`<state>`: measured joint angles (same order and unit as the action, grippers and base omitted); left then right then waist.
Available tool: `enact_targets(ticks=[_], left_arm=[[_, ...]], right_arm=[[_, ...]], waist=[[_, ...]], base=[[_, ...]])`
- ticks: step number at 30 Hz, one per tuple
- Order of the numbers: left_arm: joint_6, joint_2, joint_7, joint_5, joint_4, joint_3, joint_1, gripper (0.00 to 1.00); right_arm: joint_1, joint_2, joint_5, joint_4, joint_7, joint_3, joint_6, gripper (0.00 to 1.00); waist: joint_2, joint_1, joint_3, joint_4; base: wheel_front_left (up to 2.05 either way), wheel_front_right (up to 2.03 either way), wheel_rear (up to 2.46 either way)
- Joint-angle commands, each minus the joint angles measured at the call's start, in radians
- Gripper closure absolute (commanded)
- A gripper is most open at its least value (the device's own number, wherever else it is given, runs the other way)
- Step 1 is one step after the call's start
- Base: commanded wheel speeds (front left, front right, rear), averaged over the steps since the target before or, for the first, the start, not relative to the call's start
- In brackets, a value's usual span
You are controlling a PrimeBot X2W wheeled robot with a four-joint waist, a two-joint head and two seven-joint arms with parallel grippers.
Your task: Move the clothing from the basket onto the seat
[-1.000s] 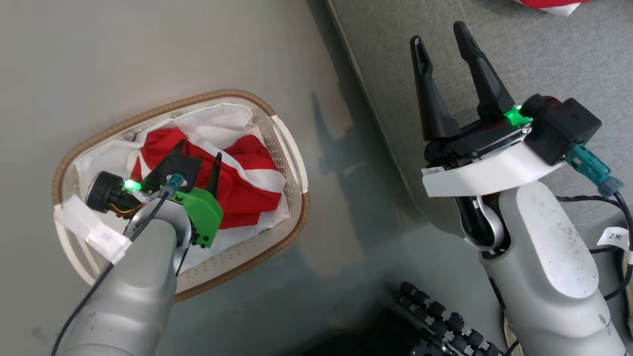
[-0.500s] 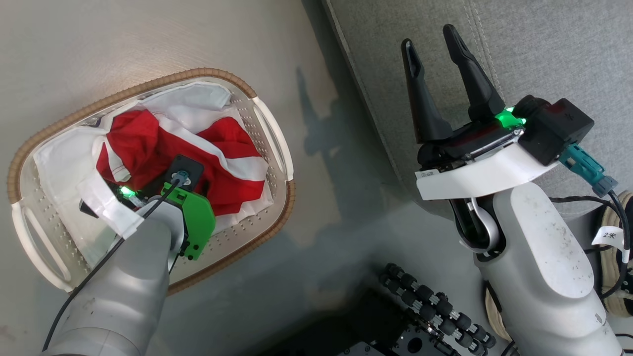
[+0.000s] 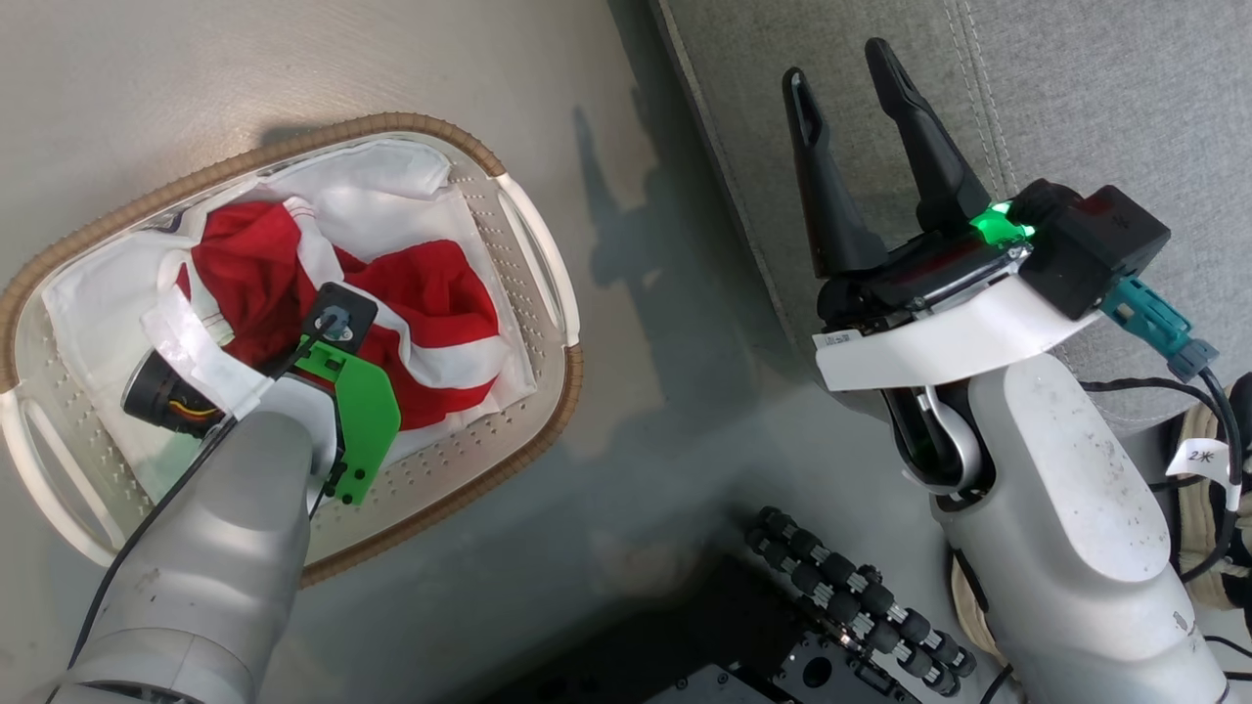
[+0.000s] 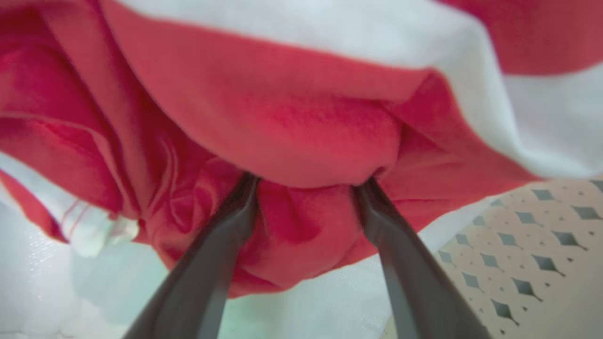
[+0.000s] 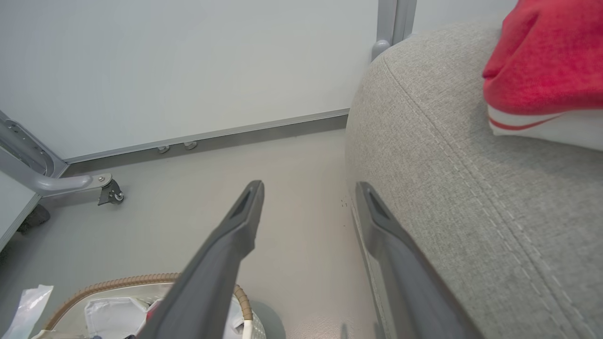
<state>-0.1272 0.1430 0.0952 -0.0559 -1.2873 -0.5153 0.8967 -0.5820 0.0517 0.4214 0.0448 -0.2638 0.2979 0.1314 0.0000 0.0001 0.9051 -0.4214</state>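
Under the clothing [image 3: 440, 293], white liner [image 3: 386, 200]

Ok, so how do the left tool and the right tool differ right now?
The left tool is down in the basket, pushed into the clothing; the right tool hangs by the seat edge, touching nothing. Red fabric bulges between the left tool's jaws; the right tool's jaws have nothing between them. Both stand open and grip nothing yet.
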Motion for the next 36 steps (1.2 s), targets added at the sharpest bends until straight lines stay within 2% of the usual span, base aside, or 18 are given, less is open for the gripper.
enact_targets(ticks=[1, 2, 3, 10, 19, 29, 36], left_arm=[[0.001, 0.007, 0.008, -0.005, -0.003, 0.001, 0.014, 0.33], [0.000, 0.005, 0.010, -0.011, -0.003, 0.000, 0.011, 0.79], [0.000, 0.003, 0.013, -0.015, -0.003, -0.001, 0.006, 1.00], [-0.003, -0.008, -0.014, -0.047, -0.003, 0.002, -0.041, 1.00], [-0.003, -0.038, -0.144, -0.120, -0.003, 0.039, -0.142, 1.00], [-0.004, -0.084, -0.295, -0.198, 0.017, 0.035, -0.247, 1.00], [-0.004, -0.093, -0.354, -0.302, 0.137, -0.028, -0.329, 1.00]], right_arm=[[-0.011, 0.000, 0.001, 0.006, -0.001, 0.002, -0.001, 0.00], [-0.012, 0.001, 0.001, 0.009, -0.001, 0.002, -0.001, 0.00], [-0.014, 0.001, 0.001, 0.011, -0.001, 0.002, -0.001, 0.00], [-0.007, 0.001, -0.012, 0.025, -0.001, 0.003, -0.001, 0.00], [0.044, 0.001, -0.051, 0.071, -0.001, 0.016, -0.001, 0.00], [0.118, 0.025, -0.090, 0.117, -0.001, 0.037, -0.001, 0.00], [0.184, 0.053, -0.101, 0.143, -0.001, 0.055, -0.001, 0.00]], waist=[[0.0000, -0.0001, -0.002, 0.002], [0.0000, -0.0001, -0.005, 0.004], [0.0000, -0.0001, -0.008, 0.005], [0.0000, -0.0001, -0.066, 0.014], [0.0000, -0.0001, -0.204, 0.042], [0.0000, -0.0001, -0.368, 0.119], [0.0000, -0.0001, -0.492, 0.191]], base=[[0.00, 0.00, 0.00], [0.00, 0.00, 0.00], [0.00, 0.00, 0.00], [0.00, 0.00, 0.00], [0.00, 0.00, 0.00], [0.00, 0.00, 0.00], [0.00, 0.00, 0.00]])
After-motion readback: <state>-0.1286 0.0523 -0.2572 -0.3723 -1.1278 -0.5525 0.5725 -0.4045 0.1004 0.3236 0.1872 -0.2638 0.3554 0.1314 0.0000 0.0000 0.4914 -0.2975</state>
